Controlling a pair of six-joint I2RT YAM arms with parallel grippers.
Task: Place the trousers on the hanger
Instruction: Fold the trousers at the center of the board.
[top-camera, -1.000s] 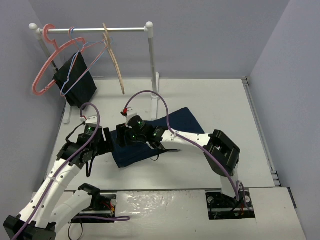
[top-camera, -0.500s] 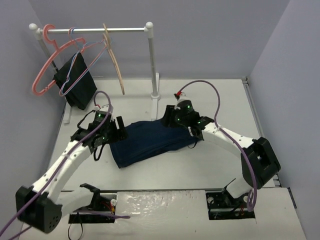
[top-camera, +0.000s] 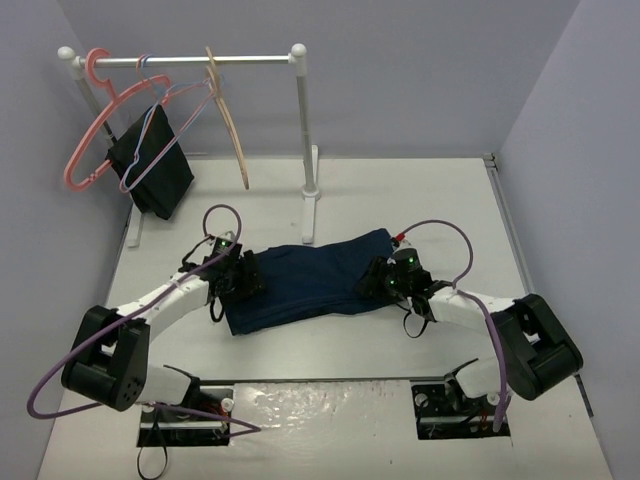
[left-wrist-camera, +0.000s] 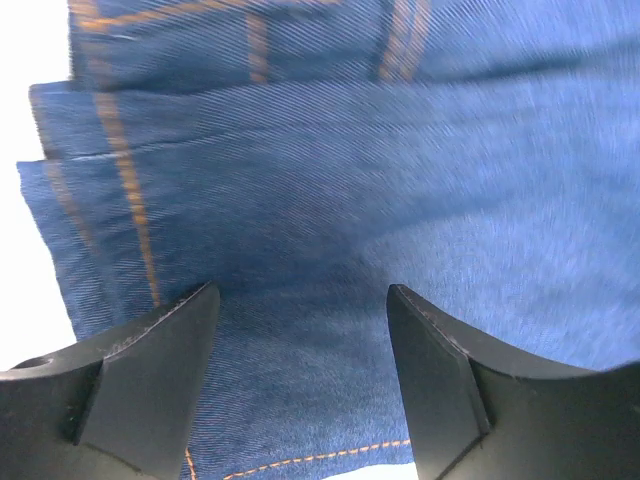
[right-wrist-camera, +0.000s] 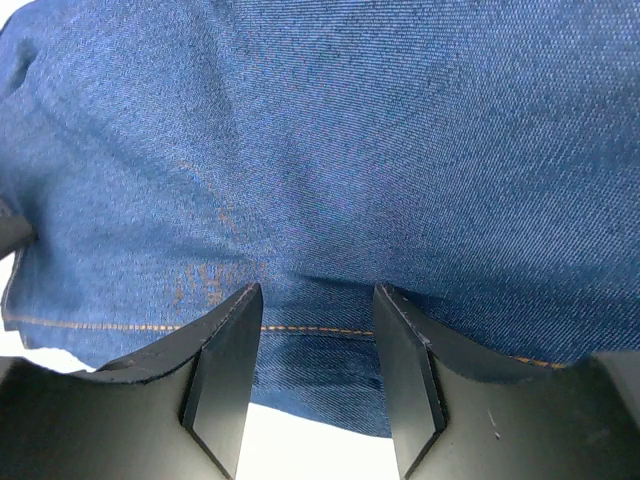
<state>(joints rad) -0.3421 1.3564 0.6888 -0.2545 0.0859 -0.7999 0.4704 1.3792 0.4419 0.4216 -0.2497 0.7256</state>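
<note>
Navy trousers (top-camera: 305, 280): one; wooden hanger (top-camera: 232, 125): one; pink hangers (top-camera: 90, 140): two.

The trousers (top-camera: 310, 280) are thick blue cloth with a rough, slanting weave (the seams are orange thread), the hanger (top-camera: 232, 130) is smooth pale wood, the rail (top-camera: 260, 58) is shiny metal, and the left gripper (left-wrist-camera: 300, 292) has dull black plastic fingers (left-wrist-camera: 140, 380).

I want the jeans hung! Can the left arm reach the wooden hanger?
Probably yes: nothing blocks the left end effector from the wooden hanger on the rail, though it's at the jeans.
</note>
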